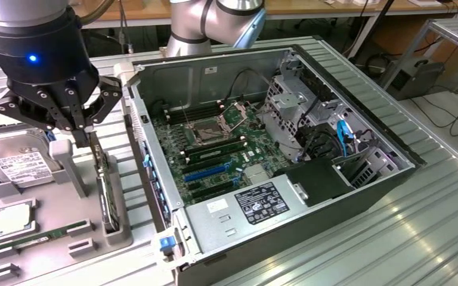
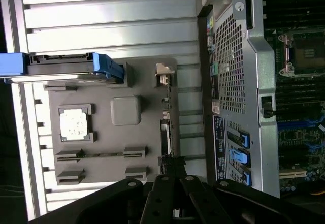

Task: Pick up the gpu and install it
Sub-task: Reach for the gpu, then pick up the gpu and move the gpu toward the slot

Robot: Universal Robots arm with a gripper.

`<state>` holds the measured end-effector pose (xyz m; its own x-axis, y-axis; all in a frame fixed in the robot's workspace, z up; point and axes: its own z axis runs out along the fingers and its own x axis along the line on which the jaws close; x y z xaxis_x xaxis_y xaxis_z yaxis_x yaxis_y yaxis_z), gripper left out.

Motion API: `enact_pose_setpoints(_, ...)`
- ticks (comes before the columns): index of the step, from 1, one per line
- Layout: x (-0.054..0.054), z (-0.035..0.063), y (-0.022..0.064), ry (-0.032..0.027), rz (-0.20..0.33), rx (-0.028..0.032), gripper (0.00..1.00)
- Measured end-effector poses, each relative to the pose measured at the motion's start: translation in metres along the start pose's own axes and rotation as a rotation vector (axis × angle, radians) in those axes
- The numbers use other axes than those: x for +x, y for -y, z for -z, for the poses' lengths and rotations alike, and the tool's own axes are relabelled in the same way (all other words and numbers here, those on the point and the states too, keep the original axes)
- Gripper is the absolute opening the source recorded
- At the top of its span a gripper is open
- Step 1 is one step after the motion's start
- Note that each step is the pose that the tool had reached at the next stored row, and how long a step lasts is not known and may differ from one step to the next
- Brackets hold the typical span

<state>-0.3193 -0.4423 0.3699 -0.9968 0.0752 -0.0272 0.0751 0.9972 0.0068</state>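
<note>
My gripper (image 1: pixel 92 140) is clamped on the top edge of the gpu (image 1: pixel 107 192), which stands in its tray (image 1: pixel 58 211) slot, at the exterior view's left of the case (image 1: pixel 143 134). Lifting and installing remain.

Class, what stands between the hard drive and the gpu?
A grey upright post stands between the hard drive and the gpu, seen in the exterior view.

You're looking at a matt grey plastic tray (image 1: pixel 54 205), a ribbed, shiny metal table (image 1: pixel 404 238), a dull dark gpu (image 1: pixel 105 190) and a bare sheet-metal case (image 1: pixel 205 74).
</note>
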Motion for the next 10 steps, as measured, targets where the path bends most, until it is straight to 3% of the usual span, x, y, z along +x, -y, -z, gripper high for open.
enact_pose_setpoints(10, 0.0000, -0.0002, 0.0000, -0.0003, 0.000, 0.0000, 0.11)
